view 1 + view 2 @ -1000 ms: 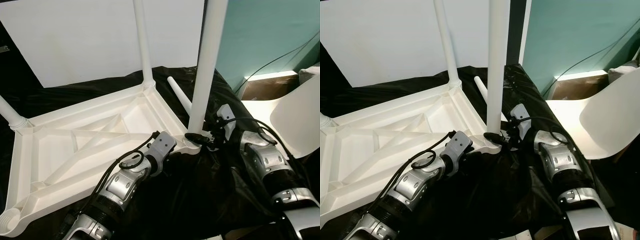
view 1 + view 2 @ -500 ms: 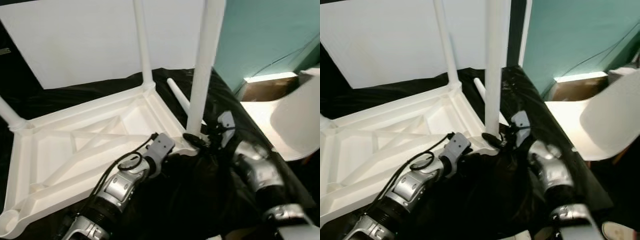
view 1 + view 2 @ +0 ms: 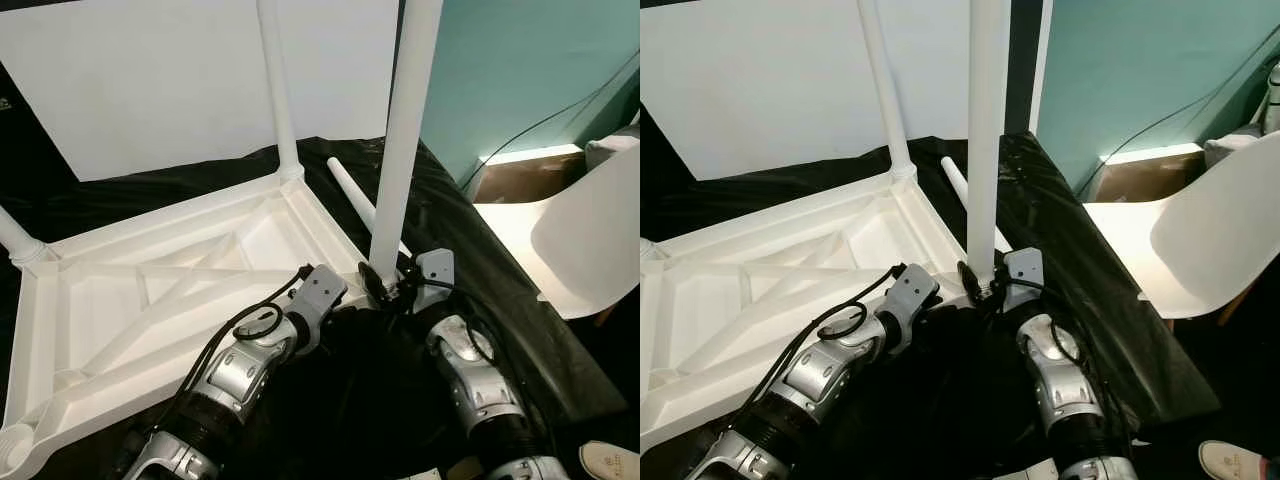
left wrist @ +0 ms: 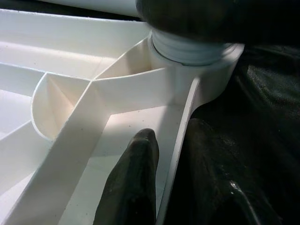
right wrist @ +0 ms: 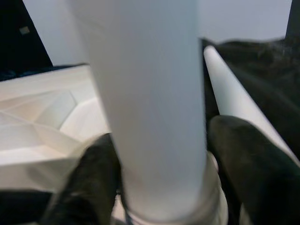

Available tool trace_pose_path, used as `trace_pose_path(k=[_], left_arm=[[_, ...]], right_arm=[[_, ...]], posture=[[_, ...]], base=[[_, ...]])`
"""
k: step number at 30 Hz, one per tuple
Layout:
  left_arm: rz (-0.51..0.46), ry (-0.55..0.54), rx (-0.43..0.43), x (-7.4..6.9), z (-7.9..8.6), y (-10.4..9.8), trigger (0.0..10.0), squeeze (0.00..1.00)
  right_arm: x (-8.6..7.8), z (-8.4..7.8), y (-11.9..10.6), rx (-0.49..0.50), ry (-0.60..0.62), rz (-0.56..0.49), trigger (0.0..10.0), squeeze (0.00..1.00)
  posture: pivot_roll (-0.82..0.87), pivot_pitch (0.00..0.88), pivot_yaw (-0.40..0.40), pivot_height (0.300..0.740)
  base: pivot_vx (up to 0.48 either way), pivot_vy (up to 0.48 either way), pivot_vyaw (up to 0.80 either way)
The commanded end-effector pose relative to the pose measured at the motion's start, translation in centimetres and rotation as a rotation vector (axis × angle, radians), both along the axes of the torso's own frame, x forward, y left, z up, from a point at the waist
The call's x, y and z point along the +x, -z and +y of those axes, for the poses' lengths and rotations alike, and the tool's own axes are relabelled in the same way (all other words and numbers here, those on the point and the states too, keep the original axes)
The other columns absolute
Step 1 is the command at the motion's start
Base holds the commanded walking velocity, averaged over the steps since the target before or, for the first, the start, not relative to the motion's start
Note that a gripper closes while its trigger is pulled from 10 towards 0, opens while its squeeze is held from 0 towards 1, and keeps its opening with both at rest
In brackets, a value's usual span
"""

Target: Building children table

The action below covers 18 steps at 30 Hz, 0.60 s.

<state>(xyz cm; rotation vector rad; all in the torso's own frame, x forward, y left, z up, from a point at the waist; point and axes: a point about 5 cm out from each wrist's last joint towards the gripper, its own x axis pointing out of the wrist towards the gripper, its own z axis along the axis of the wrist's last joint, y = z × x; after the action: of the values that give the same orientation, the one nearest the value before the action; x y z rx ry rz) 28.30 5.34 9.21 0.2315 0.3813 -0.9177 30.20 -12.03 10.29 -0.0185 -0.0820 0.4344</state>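
Note:
The white plastic table top [image 3: 150, 290] lies upside down on a black sheet. Three white legs stand in its corners: one at the back [image 3: 275, 90], one at the far left [image 3: 15, 240], and one at the near right corner [image 3: 400, 140]. My right gripper [image 3: 385, 285] is shut on the base of that near right leg [image 5: 150, 93], one black finger [image 5: 243, 159] on each side just above the socket. My left gripper [image 4: 164, 187] holds the table's rim [image 4: 180, 136] next to the same socket, one finger [image 4: 133, 187] inside the rim. A loose fourth leg [image 3: 355, 195] lies on the sheet behind.
A white chair [image 3: 590, 240] stands at the right with a cardboard box [image 3: 520, 175] beyond it. A large white board [image 3: 150, 80] stands at the back beside a teal wall. A shoe [image 3: 610, 460] lies on the floor at the lower right.
The camera has shifted. My right forearm has swung in closer to my body while its gripper stays on the leg's base. The left arm keeps its hold on the rim.

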Motion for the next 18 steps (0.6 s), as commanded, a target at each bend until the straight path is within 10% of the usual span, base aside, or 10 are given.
trace_pose_path(k=[1,2,3,11,12,13,14,18], left_arm=[[0.198,0.107,0.036,-2.2,0.1,3.4,10.0,0.00],[0.197,0.105,0.034,-2.2,0.1,3.4,10.0,0.00],[0.198,0.103,0.033,-2.2,0.0,3.4,10.0,0.00],[0.197,0.101,0.031,-2.1,-0.1,3.5,10.0,0.00],[0.195,0.102,0.032,-2.0,-0.1,3.5,10.0,0.00],[0.195,0.102,0.032,-2.0,-0.1,3.5,10.0,0.00],[0.194,0.103,0.034,-2.0,-0.1,3.5,10.0,0.00],[0.192,0.103,0.038,-2.0,0.0,3.5,10.0,0.00]], right_arm=[[0.1,0.2,0.3,0.009,-0.035,0.032,10.0,1.00],[0.3,0.3,-0.1,-0.012,-0.073,0.014,10.0,1.00],[0.8,0.0,-0.6,-0.045,-0.133,0.011,10.0,0.00],[2.6,-2.0,-1.2,-0.156,-0.278,0.121,10.0,0.00],[2.6,-2.3,-1.3,-0.170,-0.321,0.138,6.1,0.00],[2.6,-2.3,-1.3,-0.170,-0.321,0.138,6.1,0.00],[2.5,-2.4,-1.4,-0.178,-0.358,0.148,0.0,0.00],[2.4,-2.5,-1.5,-0.179,-0.391,0.158,0.0,0.00]], posture=[[0.05,0.000,0.028,0.740],[0.05,0.000,0.025,0.740],[0.05,0.000,0.020,0.740],[0.05,0.000,0.007,0.740],[0.05,0.000,0.007,0.740],[0.05,0.000,0.007,0.740],[0.05,0.000,0.007,0.740],[0.05,0.000,0.004,0.740]], base=[[0.000,0.000,0.00],[0.000,0.000,0.00],[0.000,0.000,0.00],[0.000,0.000,0.00],[0.000,0.000,0.00],[0.000,0.000,0.00],[0.000,0.000,0.00],[0.000,0.000,0.00]])
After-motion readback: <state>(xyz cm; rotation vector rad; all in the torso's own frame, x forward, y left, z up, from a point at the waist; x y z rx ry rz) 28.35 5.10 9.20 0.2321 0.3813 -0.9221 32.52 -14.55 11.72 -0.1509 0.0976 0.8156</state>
